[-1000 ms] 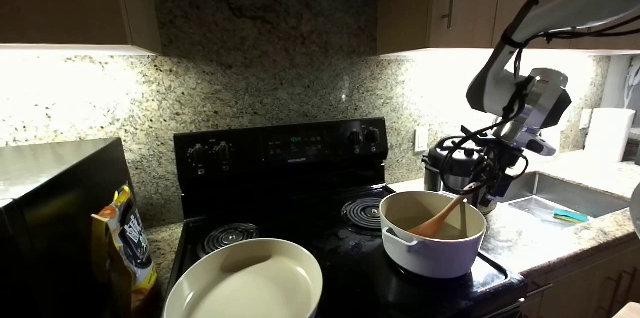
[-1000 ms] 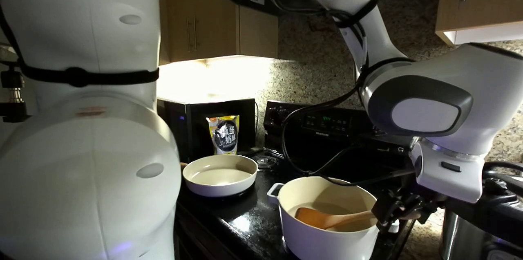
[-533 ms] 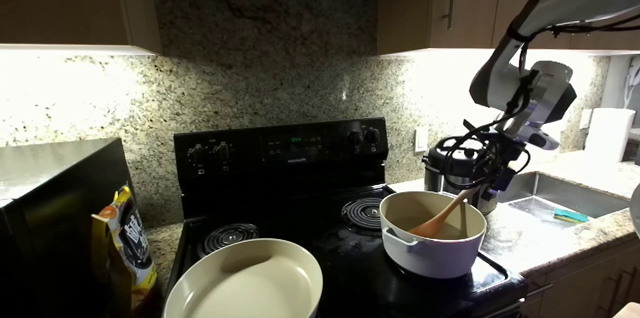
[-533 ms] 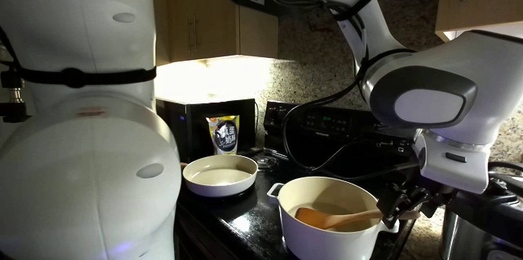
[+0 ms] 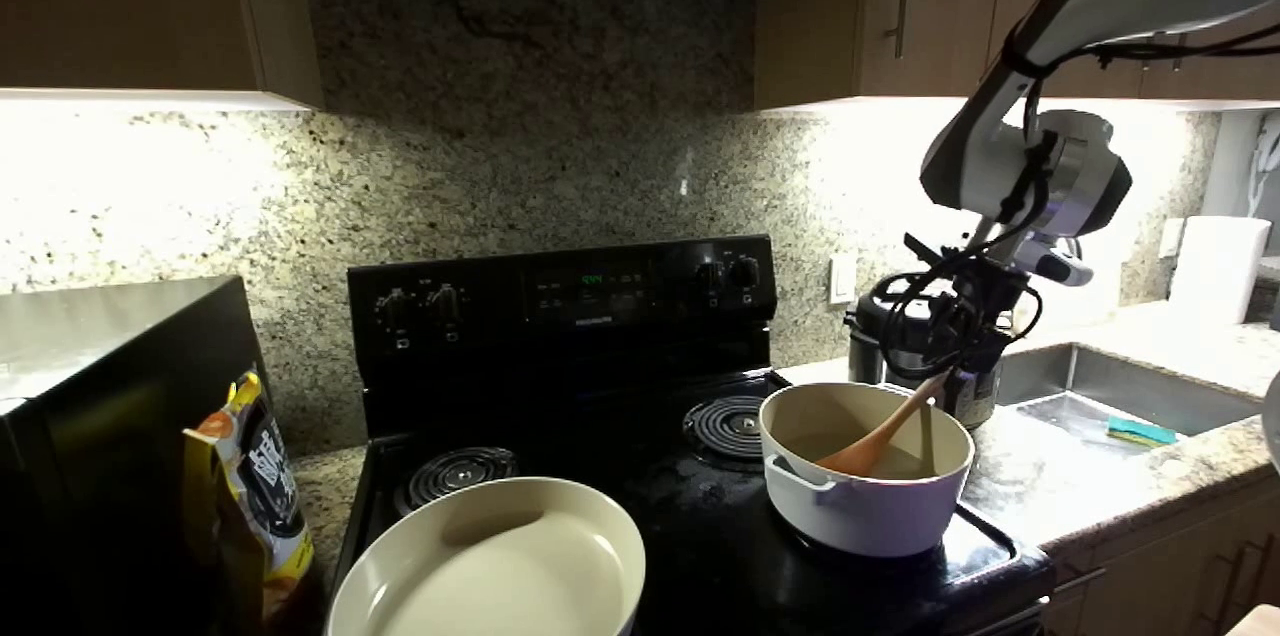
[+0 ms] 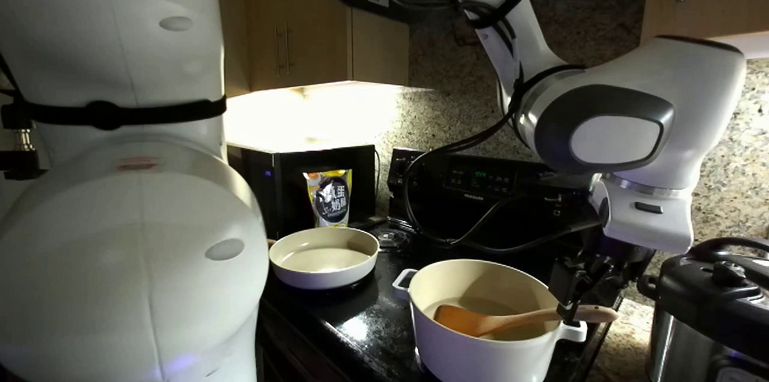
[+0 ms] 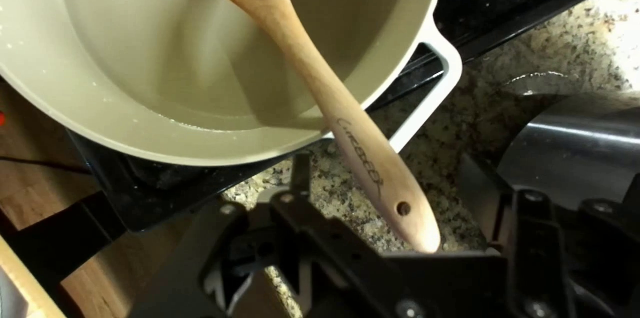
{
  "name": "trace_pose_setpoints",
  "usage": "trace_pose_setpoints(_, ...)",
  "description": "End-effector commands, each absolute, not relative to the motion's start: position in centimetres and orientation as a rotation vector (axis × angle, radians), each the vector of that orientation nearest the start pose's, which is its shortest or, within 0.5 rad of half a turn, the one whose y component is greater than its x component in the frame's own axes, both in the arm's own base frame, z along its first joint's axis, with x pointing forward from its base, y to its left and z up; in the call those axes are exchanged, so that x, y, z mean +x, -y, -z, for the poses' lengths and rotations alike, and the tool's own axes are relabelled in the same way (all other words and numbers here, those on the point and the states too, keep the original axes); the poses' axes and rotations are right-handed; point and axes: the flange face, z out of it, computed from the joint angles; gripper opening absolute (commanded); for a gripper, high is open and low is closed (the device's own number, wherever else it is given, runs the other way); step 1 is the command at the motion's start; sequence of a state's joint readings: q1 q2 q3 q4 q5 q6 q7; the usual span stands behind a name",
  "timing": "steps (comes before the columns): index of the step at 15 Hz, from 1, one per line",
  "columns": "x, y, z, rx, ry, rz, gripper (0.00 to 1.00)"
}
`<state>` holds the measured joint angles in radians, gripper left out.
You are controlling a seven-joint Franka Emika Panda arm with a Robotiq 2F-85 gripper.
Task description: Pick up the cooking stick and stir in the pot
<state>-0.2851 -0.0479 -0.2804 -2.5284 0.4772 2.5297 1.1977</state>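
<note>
"Well, what differs from half a second ago?"

"The gripper [image 7: 386,175] has moved left and slightly higher in an exterior view. More of the handle end of the cooking stick [image 7: 322,85] now shows, and more of the silver-and-black cooker [image 6: 682,340] at the right. The stick itself has stayed put."

"And the jaws?"

"Wide apart, a finger on either side of the handle in the wrist view. Whether either touches it cannot be told."

"Where does the stick lie?"

"Its broad head is in the white pot [image 6: 474,359], the handle slanting out over the rim, near the pot's right-hand grip."

"Other containers?"

"A shallow cream pan [image 6: 324,280] stands left of the pot in both exterior views. The sink [image 5: 1062,364], at the right, holds a teal-and-yellow sponge [image 5: 1140,431]."

"Any writing?"

"Dark lettering on the stick's handle, starting with C, the rest unclear; white Chinese characters on a bag [image 6: 331,199] at the left; green digits, apparently 9:44, on the stove display [image 5: 592,280]."
</note>
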Motion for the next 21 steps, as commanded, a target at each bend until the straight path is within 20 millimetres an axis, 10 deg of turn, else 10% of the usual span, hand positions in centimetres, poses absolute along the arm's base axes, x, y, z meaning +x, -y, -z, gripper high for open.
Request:
trace_pose_setpoints(1,39.5,24.0,-29.4,-1.378,-2.533,-0.067,0.47)
trace_pose_setpoints(6,39.8,24.4,-28.3,-1.39,-2.603,-0.083,0.15)
trace_pose_setpoints(8,39.8,24.4,-28.8,-1.406,-2.607,-0.075,0.62)
trace_pose_setpoints(14,40.0,23.1,-30.1,-1.595,-2.591,0.007,0.98)
trace_pose_setpoints(15,39.8,22.9,-30.4,-1.636,-2.579,0.019,0.54)
trace_pose_setpoints(17,39.9,22.8,-30.8,-1.701,-2.562,0.037,0.57)
trace_pose_setpoints(21,40.3,22.6,-30.6,-1.774,-2.536,0.019,0.3)
